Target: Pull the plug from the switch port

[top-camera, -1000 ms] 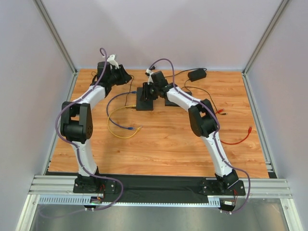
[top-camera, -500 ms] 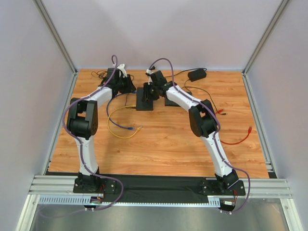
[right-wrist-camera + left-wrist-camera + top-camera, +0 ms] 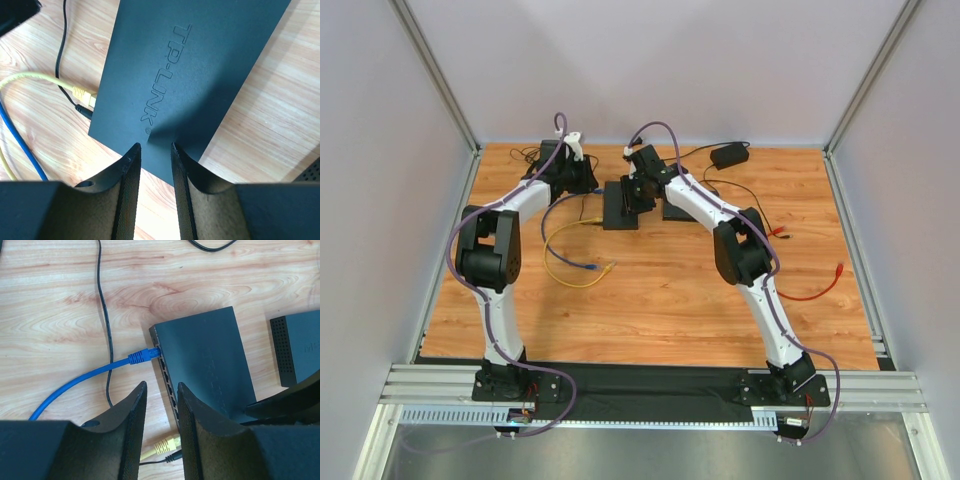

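Shows the blue plug (image 3: 144, 355) seated in the end port of the black switch (image 3: 205, 360), mid-frame in the left wrist view. Trails its blue cable (image 3: 112, 364) toward the lower left. Puts the left gripper (image 3: 161, 386) just below the plug, fingers narrowly parted, gripping nothing. Places the right gripper (image 3: 155, 146) over the switch top, lower centre of its own view, likewise slightly parted and empty. Includes a yellow plug (image 3: 167, 445) at the bottom edge.

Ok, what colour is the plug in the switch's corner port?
Blue; the plug in the switch shows best in the left wrist view.
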Motion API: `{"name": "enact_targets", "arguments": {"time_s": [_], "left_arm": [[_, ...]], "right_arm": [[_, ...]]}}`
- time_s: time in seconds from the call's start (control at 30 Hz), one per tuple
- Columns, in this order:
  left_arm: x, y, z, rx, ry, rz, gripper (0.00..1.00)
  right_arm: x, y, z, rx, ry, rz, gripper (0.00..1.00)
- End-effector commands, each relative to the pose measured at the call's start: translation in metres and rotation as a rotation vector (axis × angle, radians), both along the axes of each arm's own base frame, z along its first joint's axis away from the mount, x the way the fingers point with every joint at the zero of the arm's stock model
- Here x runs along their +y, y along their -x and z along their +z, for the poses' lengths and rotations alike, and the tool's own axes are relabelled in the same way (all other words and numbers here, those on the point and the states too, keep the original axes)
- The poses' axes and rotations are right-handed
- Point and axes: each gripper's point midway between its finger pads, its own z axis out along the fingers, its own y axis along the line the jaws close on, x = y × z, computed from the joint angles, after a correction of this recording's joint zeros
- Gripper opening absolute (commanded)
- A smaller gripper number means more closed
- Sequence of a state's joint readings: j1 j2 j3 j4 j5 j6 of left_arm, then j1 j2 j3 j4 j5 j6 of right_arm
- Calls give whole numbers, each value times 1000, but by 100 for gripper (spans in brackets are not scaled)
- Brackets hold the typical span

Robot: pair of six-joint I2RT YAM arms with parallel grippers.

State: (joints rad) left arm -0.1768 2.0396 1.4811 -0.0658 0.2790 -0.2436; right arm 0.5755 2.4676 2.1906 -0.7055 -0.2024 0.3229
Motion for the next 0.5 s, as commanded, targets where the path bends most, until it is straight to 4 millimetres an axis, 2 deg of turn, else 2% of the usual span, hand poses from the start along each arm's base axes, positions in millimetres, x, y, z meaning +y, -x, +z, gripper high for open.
{"name": "enact_targets", "arguments": {"time_s": [0.0, 0.07, 0.1, 0.2, 0.23, 0.27, 0.3, 0.33, 0.37, 0.43, 0.47], "left_arm": [[0, 1, 30, -79, -17, -44, 38], [-5, 5, 27, -68, -9, -77, 38], [-6, 8, 22, -44, -4, -81, 37], [-9, 13, 2, 35, 11, -75, 26], [-14, 16, -3, 59, 30, -84, 22], [-15, 15, -11, 82, 31, -81, 21], [-20, 19, -16, 105, 36, -89, 20], [-23, 20, -18, 111, 47, -96, 19], [-25, 20, -21, 119, 52, -103, 19], [-31, 20, -20, 108, 54, -112, 20], [-31, 20, -20, 108, 54, -112, 22]], "right_arm": [[-37, 35, -56, 153, 200, 24, 33], [-35, 24, -47, 93, 185, 9, 33], [-36, 26, -51, 89, 185, 7, 34], [-30, 8, -30, -18, 137, -26, 35], [-35, 9, -24, -38, 133, -38, 35], [-31, -1, -13, -100, 101, -50, 36], [-31, -2, -6, -121, 87, -58, 38], [-34, 2, 1, -135, 76, -60, 39], [-34, -7, 11, -180, 43, -69, 41], [-35, -9, 24, -206, 2, -70, 47], [-41, -14, 24, -213, -5, -85, 48]]}}
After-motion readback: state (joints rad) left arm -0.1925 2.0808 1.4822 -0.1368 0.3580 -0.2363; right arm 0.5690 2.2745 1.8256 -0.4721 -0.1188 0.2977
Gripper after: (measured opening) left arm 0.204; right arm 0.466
